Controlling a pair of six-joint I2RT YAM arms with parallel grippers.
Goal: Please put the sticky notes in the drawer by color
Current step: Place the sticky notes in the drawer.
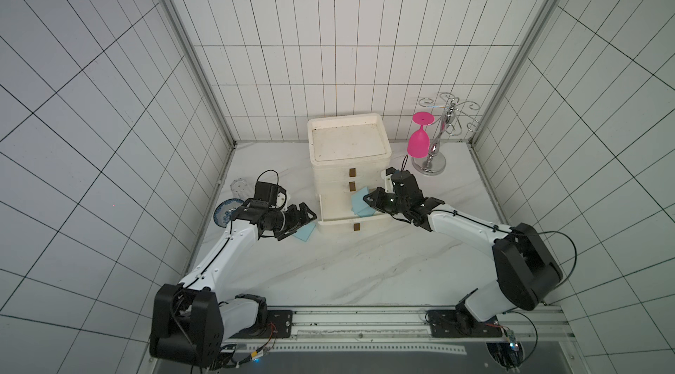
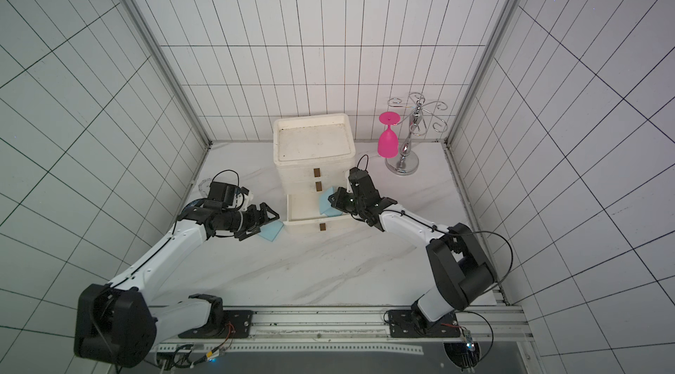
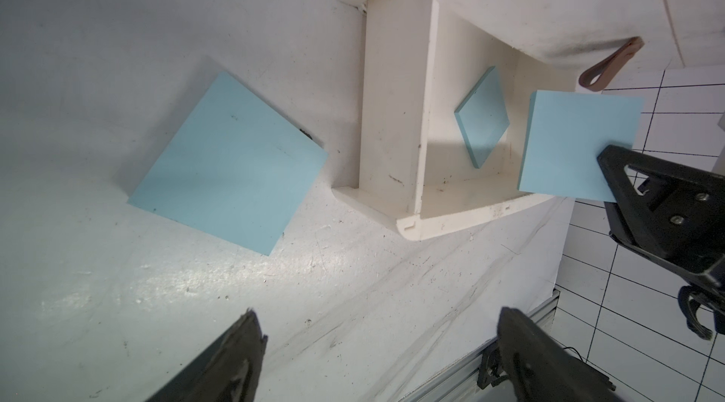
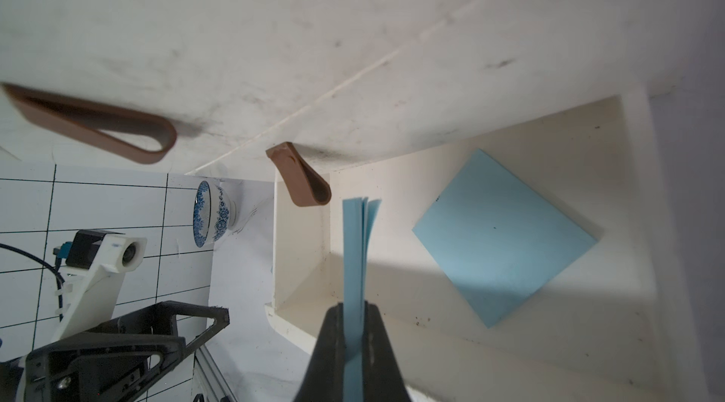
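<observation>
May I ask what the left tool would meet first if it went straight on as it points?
The left tool would probably meet the open bottom drawer's side wall first; the loose blue pad lies beside that line.

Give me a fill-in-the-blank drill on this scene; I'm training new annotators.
1. The right hand is shut on a pad coloured light ___.
2. The open drawer is the ___ one of three.
3. The left hand is not shut but ___.
Missing: blue; bottom; open.

the left end effector [image 1: 301, 223] covers part of a blue pad [image 1: 306, 237], and its arm [image 1: 233, 242] part of the bowl [image 1: 221, 213]
</observation>
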